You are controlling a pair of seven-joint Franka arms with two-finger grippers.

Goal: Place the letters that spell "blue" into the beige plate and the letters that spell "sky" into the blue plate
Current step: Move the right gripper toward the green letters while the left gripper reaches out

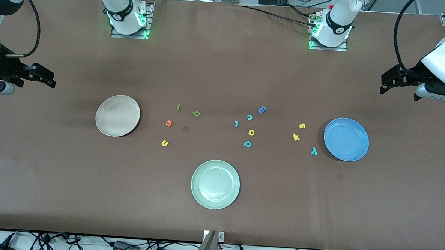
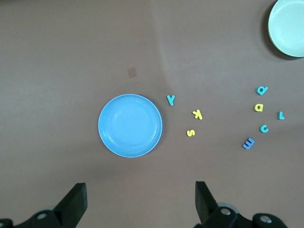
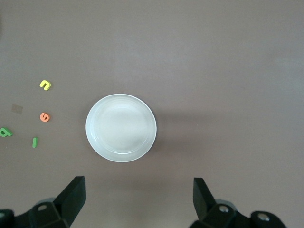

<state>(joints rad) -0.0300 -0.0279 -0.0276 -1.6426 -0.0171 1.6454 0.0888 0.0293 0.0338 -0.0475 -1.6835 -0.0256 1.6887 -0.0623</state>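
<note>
The beige plate [image 1: 117, 115] [image 3: 121, 128] lies empty toward the right arm's end. Beside it on the table are the dark green l [image 1: 178, 107], green b [image 1: 196, 114], orange e [image 1: 168, 123] and yellow u [image 1: 164, 142]. The blue plate [image 1: 346, 139] [image 2: 130, 125] lies empty toward the left arm's end, with the yellow s [image 1: 302, 125], yellow k [image 1: 296, 137] and teal y [image 1: 313, 151] beside it. My right gripper [image 1: 44, 76] [image 3: 137, 199] hangs open and empty over the table's edge near the beige plate. My left gripper [image 1: 387, 83] [image 2: 141, 202] hangs open and empty near the blue plate.
A pale green plate [image 1: 215, 184] sits nearest the front camera, mid-table. Between the two letter groups lie a blue E [image 1: 262, 110], teal c [image 1: 249, 117], a small teal letter [image 1: 236, 123], a yellow d-like letter [image 1: 251, 132] and teal p [image 1: 247, 143].
</note>
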